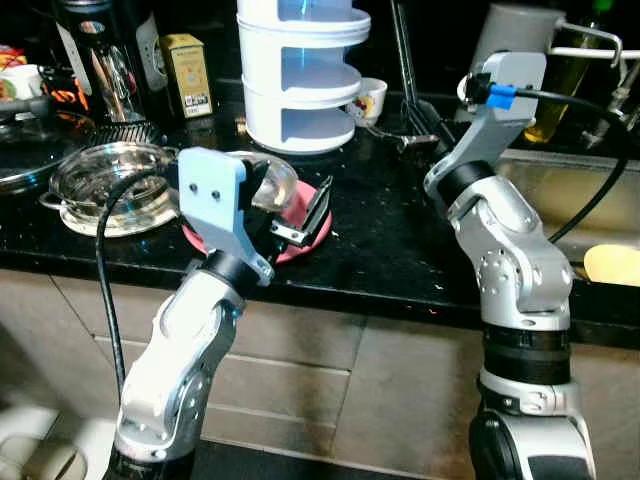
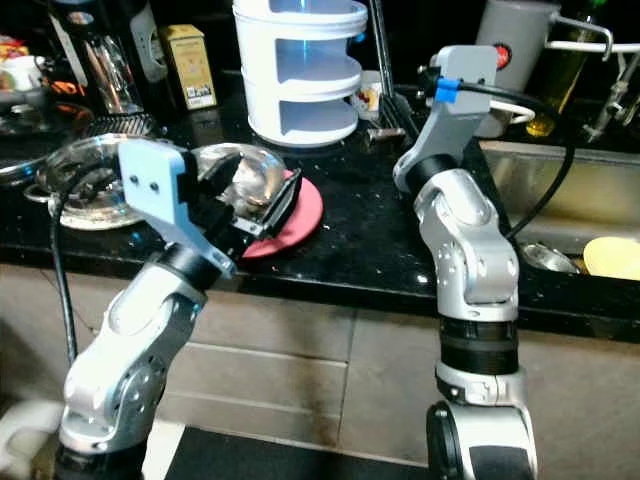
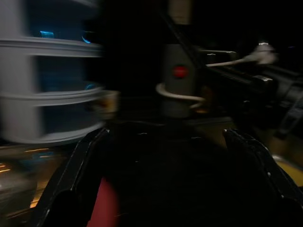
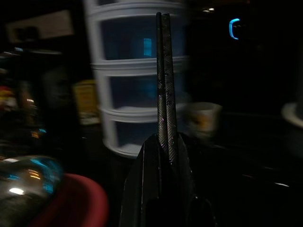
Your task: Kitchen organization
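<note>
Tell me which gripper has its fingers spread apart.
The left gripper: its two black fingers stand wide apart over the counter. The right gripper has its fingers pressed together, pointing at the white tiered rack.

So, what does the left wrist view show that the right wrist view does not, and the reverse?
Left wrist view, not the right one: the left gripper, fingers spread open, and a grey jug with a red dot. Right wrist view, not the left one: the right gripper, fingers pressed together, a yellow box and a glass bowl. Both: the white tiered rack, a small cup beside it, and the red plate.
</note>
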Available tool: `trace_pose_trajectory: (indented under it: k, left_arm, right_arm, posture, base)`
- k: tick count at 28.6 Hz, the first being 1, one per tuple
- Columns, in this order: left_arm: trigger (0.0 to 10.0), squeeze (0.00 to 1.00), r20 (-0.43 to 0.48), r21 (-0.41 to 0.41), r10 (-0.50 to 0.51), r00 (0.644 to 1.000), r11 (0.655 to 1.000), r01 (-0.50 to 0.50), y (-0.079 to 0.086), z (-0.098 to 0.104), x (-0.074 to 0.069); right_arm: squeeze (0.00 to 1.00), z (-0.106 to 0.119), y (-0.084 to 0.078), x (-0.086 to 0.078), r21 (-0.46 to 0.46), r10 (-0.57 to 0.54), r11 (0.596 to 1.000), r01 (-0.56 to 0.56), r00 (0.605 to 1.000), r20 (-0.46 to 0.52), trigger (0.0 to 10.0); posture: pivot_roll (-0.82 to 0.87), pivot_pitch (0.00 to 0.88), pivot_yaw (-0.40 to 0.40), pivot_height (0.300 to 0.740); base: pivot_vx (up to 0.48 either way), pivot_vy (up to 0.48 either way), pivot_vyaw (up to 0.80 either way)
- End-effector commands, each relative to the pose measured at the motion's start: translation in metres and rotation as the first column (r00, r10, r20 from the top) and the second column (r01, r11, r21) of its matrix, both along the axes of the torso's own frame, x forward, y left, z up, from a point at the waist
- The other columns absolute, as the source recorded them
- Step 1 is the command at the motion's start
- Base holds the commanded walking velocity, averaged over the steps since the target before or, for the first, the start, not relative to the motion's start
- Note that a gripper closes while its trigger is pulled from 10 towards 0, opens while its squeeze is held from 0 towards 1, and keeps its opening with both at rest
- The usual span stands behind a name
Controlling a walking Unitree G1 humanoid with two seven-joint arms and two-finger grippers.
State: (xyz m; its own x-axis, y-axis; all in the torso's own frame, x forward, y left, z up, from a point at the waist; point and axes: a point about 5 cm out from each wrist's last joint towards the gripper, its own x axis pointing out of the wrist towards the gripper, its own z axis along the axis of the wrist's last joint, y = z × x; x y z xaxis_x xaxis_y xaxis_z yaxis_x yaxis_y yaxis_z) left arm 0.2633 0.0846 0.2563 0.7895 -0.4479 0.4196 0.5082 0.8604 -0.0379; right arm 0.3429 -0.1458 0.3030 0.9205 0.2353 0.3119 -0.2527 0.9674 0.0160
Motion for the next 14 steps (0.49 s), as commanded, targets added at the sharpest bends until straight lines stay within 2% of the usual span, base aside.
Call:
trace_pose_trajectory:
  k: [1, 4, 14]
  left_arm:
    - [10.0, 0.00, -0.006, -0.002, -0.006, 1.000, 1.000, 0.006, 0.000, -0.001, 0.001]
    - [10.0, 0.00, -0.012, -0.006, -0.012, 1.000, 1.000, 0.012, 0.000, -0.002, 0.001]
    - [10.0, 0.00, -0.023, -0.006, -0.026, 0.999, 1.000, 0.026, -0.003, -0.006, 0.002]
  right_arm:
    - [0.00, 0.001, 0.000, -0.001, -0.026, -0.014, 1.000, 0.014, 1.000, 0.017, 10.0]
    - [0.00, -0.004, 0.000, 0.001, -0.067, -0.030, 0.997, 0.031, 1.000, 0.004, 10.0]
    - [0.00, -0.010, 0.001, 0.003, -0.111, -0.044, 0.993, 0.042, 0.999, -0.016, 10.0]
  posture:
    - [0.04, 0.032, -0.045, 0.740]
    - [0.03, 0.032, -0.045, 0.740]
    - [0.03, 0.034, -0.045, 0.740]
  base:
    - [0.000, -0.461, 0.00]
    - [0.000, -0.374, 0.00]
    - [0.000, 0.000, 0.00]
